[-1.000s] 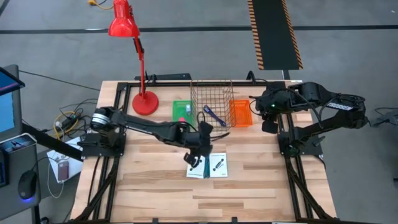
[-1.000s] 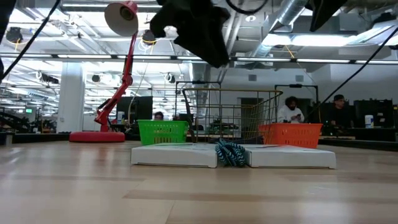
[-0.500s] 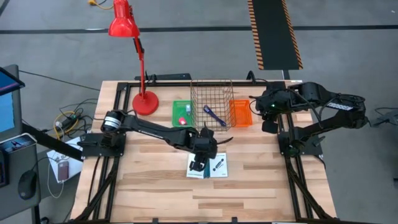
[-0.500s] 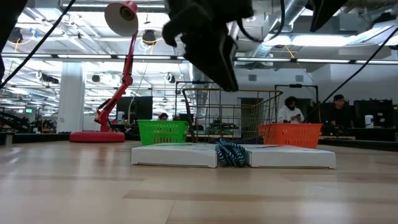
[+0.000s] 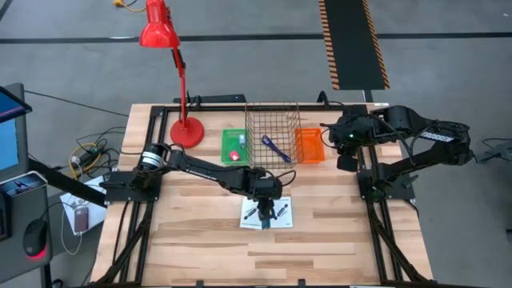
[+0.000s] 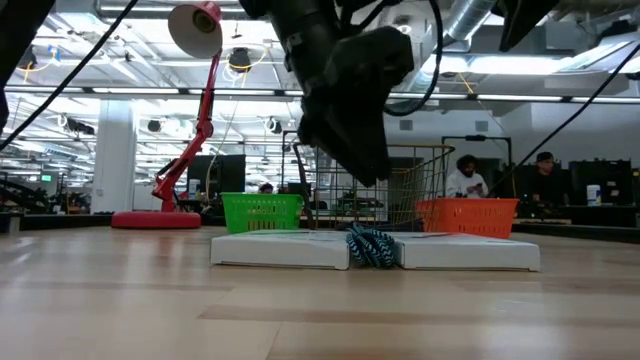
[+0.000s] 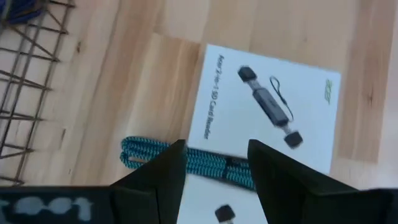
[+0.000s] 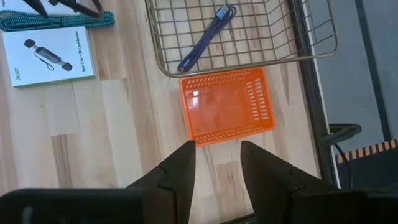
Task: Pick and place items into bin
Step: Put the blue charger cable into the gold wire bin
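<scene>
Since a second ago the left arm has lowered; its jaws, then already above the two white cards, now hang closer over them.

Left gripper (image 5: 266, 210): jaws parted a moderate way, nothing between them. Straight below the gap lies the teal braided cord (image 7: 149, 152), stretched along the seam between the two cards. Beyond the fingertips sits one white card (image 7: 273, 115), printed with a dark stick-shaped gadget; the other card (image 5: 254, 214) lies on the near side, mostly covered by the arm. From table level the gripper (image 6: 350, 110) hovers above the cord (image 6: 370, 245), not touching it.

Wire basket (image 5: 272, 132): well beyond the jaws, with a blue-purple strap (image 5: 276, 148) lying inside. Green tray (image 5: 234, 144) to one side of it, a small red block (image 5: 234, 154) in it. Orange tray (image 5: 310, 146) on the other side.

Right gripper (image 8: 214, 158): parked at the right edge, high over the orange tray (image 8: 227, 106), jaws narrowly apart and holding nothing.

Red desk lamp (image 5: 172, 64) stands at the back left corner.
</scene>
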Controlling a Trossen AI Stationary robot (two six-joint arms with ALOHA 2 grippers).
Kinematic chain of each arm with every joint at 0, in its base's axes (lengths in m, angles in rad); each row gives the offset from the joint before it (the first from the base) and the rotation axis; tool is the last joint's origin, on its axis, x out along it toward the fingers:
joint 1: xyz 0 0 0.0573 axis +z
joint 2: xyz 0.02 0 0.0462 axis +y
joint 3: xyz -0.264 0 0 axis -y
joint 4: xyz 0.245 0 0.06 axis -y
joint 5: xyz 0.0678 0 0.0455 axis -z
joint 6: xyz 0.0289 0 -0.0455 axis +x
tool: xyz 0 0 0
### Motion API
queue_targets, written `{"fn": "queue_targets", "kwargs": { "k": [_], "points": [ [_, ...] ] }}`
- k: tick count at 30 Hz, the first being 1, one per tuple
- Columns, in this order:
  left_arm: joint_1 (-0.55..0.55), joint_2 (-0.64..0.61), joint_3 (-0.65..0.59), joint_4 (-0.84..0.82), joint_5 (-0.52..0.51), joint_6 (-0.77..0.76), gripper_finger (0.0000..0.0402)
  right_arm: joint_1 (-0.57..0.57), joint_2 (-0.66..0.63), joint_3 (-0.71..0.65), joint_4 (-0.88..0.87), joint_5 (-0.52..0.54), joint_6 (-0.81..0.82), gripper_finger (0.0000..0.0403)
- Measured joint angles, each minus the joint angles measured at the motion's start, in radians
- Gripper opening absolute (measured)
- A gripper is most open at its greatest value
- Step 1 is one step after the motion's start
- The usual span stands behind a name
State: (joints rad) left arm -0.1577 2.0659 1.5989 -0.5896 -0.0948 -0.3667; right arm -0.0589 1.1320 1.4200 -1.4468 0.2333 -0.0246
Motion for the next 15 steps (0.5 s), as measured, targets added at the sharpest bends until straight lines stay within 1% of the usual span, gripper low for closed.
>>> {"fn": "queue_targets", "kwargs": {
  "k": [5,15],
  "points": [
    [0.006,0.000,0.000,-0.010,-0.019,-0.053,0.0164,0.000,0.000,0.000,0.000,0.000,0.000,0.0121],
    [0.036,0.000,0.000,-0.048,-0.024,-0.237,0.0164,0.000,0.000,0.000,0.000,0.000,0.000,0.0121]
  ]
}}
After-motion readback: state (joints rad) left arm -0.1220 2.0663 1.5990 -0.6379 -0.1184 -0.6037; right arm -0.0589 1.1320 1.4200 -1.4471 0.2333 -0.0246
